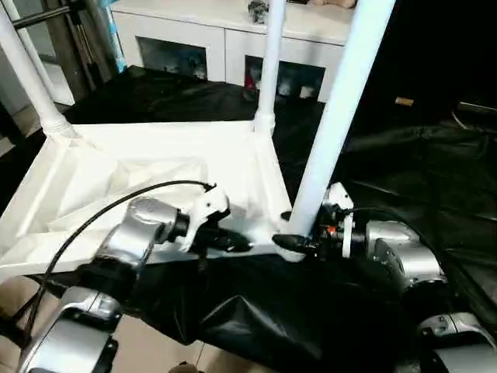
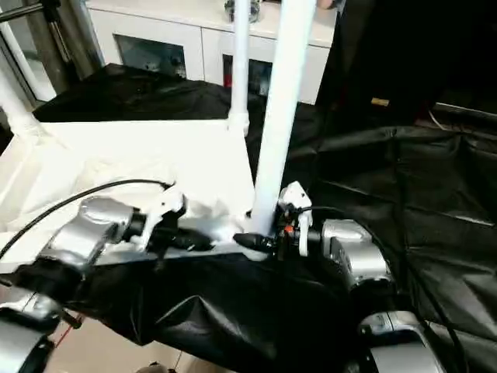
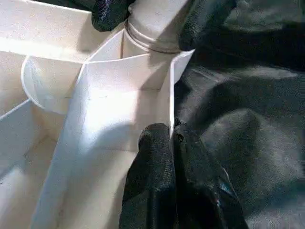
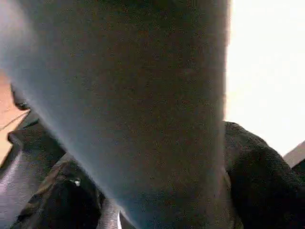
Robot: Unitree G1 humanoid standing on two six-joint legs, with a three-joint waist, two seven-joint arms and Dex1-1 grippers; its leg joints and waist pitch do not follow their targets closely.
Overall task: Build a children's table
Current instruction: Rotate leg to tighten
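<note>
Left pincer (image 3: 170, 138) pinching tabletop rim (image 3: 170, 100); right pincer (image 1: 299, 242) straddling near leg (image 1: 335, 116) (base half-seated): leg risking tilting out if jaws are releasing.

One white table top (image 1: 155, 175) lay upside down on one black sheet (image 1: 404, 179). Three white legs stood in its corner sockets: the near leg (image 1: 334, 116), the middle leg (image 1: 270, 70) and the far-left leg (image 1: 27, 74). One white cabinet (image 1: 225, 39) stood behind, apparently with two glass doors.
</note>
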